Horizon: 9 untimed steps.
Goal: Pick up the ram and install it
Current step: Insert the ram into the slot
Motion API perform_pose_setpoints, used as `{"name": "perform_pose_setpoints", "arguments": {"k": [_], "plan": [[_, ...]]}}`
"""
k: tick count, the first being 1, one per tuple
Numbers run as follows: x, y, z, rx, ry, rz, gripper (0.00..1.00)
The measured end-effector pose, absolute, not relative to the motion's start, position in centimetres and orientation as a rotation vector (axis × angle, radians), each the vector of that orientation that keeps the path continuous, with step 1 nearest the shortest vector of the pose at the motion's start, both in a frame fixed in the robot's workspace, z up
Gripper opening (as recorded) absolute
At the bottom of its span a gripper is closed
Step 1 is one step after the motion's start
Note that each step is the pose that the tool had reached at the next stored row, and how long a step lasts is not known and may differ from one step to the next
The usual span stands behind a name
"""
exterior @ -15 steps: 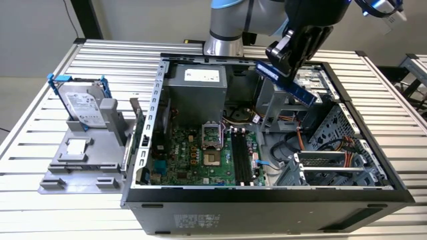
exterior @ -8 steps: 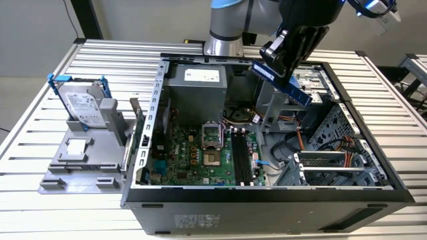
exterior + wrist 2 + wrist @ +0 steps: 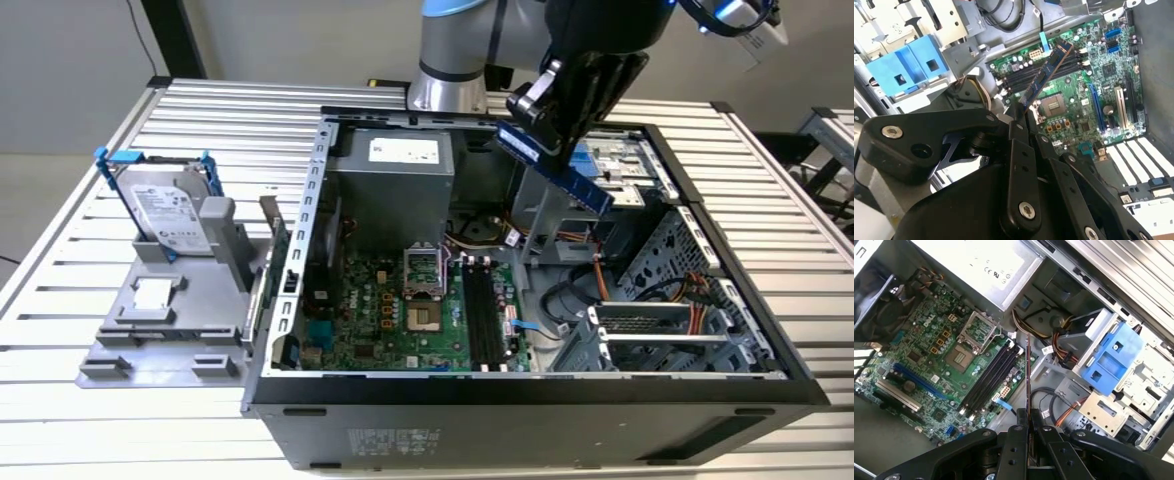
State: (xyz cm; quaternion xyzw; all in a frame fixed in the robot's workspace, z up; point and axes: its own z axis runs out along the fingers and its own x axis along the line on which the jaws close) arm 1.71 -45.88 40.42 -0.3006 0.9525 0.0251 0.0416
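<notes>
Ram (image 3: 567,175), the long thin dark circuit-board stick, is pinched near its middle between my black fingers (image 3: 1016,445), my gripper (image 3: 1030,414) clamped tight on it. It hangs tilted in the air above the open dark metal computer case (image 3: 534,392). In the second wrist view one end (image 3: 1046,75) of it slants toward the green motherboard (image 3: 387,320), well apart from the long black plastic slots (image 3: 483,310) lying below. At the exterior view's left, outside the case, the silver hard drive with blue-tipped bracket (image 3: 171,210) stands upright on a grey plastic stand (image 3: 160,325) on the slatted metal table (image 3: 120,430).
</notes>
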Motion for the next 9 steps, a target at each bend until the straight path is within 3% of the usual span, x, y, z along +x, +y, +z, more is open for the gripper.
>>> {"name": "perform_pose_setpoints", "arguments": {"k": [9], "plan": [[0.81,-46.00,40.42,-0.892,2.924,0.076,0.00]]}}
